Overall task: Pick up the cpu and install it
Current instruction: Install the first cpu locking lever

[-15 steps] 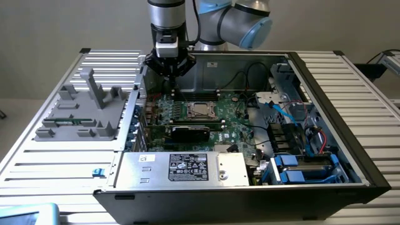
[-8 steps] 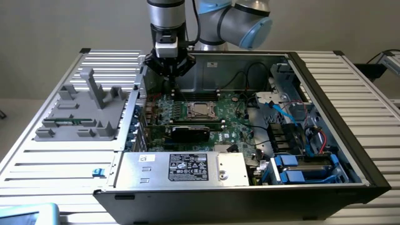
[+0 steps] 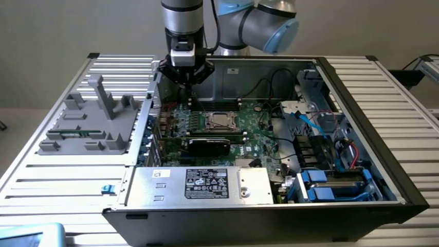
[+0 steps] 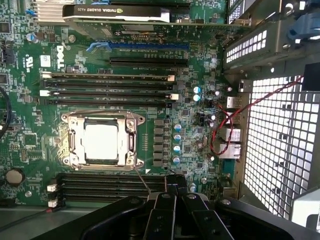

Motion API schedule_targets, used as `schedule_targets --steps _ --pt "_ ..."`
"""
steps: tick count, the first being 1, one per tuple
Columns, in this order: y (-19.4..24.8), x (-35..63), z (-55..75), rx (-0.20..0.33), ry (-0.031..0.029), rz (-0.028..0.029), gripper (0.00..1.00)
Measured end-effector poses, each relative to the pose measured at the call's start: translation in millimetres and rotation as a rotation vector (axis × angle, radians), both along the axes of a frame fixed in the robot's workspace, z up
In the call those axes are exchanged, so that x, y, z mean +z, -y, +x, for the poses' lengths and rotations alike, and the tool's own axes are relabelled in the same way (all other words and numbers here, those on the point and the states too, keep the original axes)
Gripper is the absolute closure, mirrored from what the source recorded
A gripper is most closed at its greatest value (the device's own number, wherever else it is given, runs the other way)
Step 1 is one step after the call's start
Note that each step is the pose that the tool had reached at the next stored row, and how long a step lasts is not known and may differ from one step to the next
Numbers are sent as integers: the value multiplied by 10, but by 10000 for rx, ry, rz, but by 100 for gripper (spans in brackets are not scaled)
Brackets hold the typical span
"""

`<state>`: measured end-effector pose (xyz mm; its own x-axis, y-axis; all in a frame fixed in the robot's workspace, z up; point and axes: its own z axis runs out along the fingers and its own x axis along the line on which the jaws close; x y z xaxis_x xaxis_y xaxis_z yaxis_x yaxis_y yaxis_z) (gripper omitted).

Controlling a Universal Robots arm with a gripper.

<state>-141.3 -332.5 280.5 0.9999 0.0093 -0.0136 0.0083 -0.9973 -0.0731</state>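
The cpu (image 4: pixel 101 141) lies flat inside the socket (image 4: pixel 131 142) on the motherboard (image 4: pixel 30 65), so the placing looks done. The hand (image 4: pixel 166 197) hangs above and just beside the socket, closed and empty.

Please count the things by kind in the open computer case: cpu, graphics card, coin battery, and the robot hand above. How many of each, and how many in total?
cpu: 1
graphics card: 1
coin battery: 1
hand: 1
Total: 4
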Motion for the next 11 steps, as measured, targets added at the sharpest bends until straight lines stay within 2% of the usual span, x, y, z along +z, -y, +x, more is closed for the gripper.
schedule_targets --steps 3,7,11 --pt "11 -25 0 0 -31 148 89" --pt "17 -52 0 1 -64 436 89" --pt "17 -100 0 0 -78 580 89"
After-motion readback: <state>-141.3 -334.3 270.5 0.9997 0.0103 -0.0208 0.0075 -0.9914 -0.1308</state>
